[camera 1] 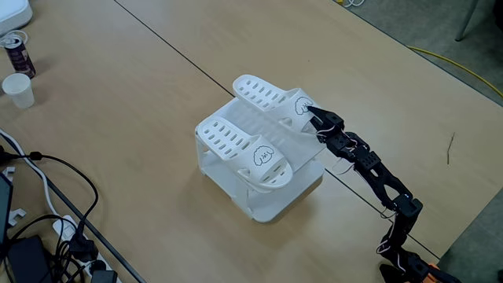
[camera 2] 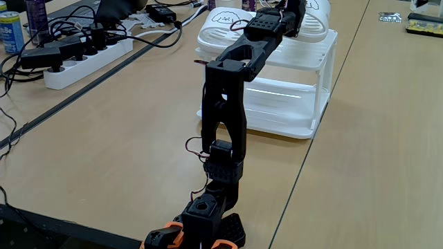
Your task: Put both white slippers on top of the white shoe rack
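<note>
1. The near white slipper sits on the white shoe rack (camera 1: pixel 267 200); the gripper is at the far one just above it. In a fixed view the near slipper (camera 1: pixel 240 149) lies on the rack's left half w/ its cartoon face facing the front edge; the far slipper (camera 1: pixel 271 98) is just beside it, heel hanging a bit past the rack's far corner.
2. Rack stands on the wood table (camera 1: pixel 118 102), straddling the dark seam between tabletops. In the other fixed view I see its two tiers, w/ the left slipper (camera 2: pixel 225 24) up top.
3. Gripper (camera 1: pixel 312 115) is at the far slipper's strap end, right by the face drawing, tips touching it. From these angles I can't tell how wide the pincer is or whether it's actually got hold of the slipper.
4. Black arm (camera 2: pixel 225 111) reaches from its base at the table's near edge up to the rack top, per the low fixed view.
5. Further out: paper cup (camera 1: pixel 18 90) and a can (camera 1: pixel 17 53) top left, black cables (camera 1: pixel 47 228) bottom left, power strip (camera 2: pixel 86 59) w/ plugs in the other view.
</note>
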{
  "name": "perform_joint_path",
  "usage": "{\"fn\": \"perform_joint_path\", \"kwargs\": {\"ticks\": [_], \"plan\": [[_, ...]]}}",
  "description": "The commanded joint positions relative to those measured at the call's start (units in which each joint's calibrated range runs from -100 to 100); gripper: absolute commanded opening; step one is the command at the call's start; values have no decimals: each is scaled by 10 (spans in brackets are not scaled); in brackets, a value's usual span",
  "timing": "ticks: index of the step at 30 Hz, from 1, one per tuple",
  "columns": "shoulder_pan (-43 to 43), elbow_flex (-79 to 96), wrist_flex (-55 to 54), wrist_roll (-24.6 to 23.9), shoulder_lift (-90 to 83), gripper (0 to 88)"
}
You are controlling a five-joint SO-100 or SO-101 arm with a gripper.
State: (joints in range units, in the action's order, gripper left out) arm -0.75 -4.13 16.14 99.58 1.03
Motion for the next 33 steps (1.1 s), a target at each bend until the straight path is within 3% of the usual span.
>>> {"fn": "perform_joint_path", "kwargs": {"ticks": [1, 20, 28, 33], "plan": [[19, -46, 0, 4, -16, 8], [31, 6, -3, 4, -19, 13], [31, 12, -3, 4, -20, 190], [31, 12, -3, 4, -22, 203]]}}
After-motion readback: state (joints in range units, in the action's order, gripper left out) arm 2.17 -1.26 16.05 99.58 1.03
